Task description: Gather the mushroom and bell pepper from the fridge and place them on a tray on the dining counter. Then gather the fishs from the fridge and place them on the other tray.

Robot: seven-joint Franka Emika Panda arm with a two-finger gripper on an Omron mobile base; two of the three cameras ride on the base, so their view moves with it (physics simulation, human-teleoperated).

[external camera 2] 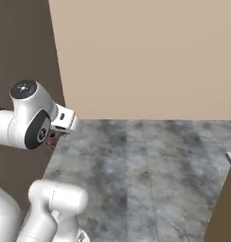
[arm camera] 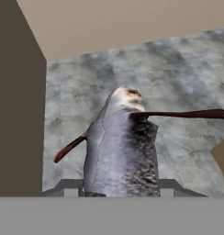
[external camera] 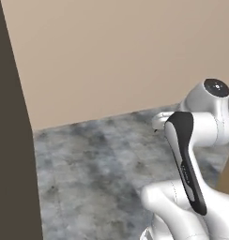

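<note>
While clamped on a fish (arm camera: 120, 147), gripper (arm camera: 120, 189) above grey mottled floor (arm camera: 187, 73).

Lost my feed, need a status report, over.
Gripper shut on slim silvery-grey fish. Fish over grey mottled floor. Nothing in the way.

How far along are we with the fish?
In hand: one fish sits between the pincer's tips in the hand view, carried above grey mottled floor near a tan wall. Whether the vegetables are done can't be told from here. Left: placing this fish on the brown tray.
</note>
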